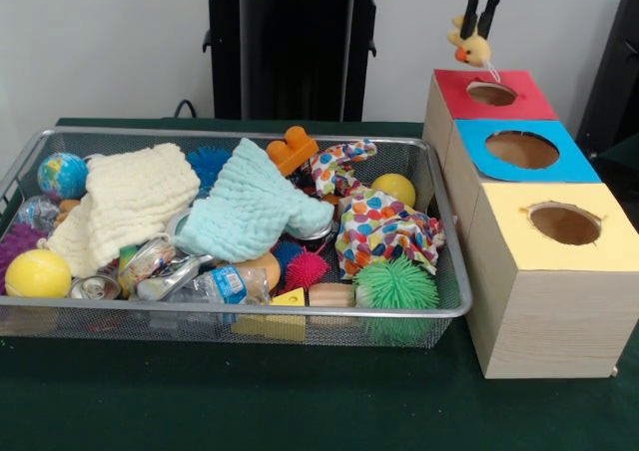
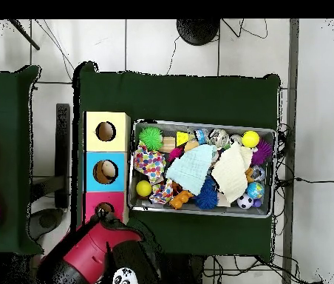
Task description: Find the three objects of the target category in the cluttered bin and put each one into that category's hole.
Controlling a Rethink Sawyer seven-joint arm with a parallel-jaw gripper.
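Observation:
My gripper [image 1: 477,27] hangs at the top right of the front view, shut on a small yellow plush duck [image 1: 471,50]. It holds the duck just above the hole [image 1: 491,93] of the red-topped wooden box. Blue-topped [image 1: 521,150] and yellow-topped [image 1: 564,224] boxes stand in a row in front of the red one. The wire mesh bin [image 1: 250,132] lies to their left, full of toys and cloths. In the overhead view my red arm [image 2: 89,250] reaches over the red-topped box [image 2: 105,211], next to the bin [image 2: 199,123].
The bin holds a cream cloth [image 1: 130,202], a light blue cloth [image 1: 250,207], a patterned cloth [image 1: 384,229], a green spiky ball [image 1: 396,286], a yellow ball [image 1: 38,273], a globe ball [image 1: 62,175] and cans. The black pedestal [image 1: 290,42] stands behind.

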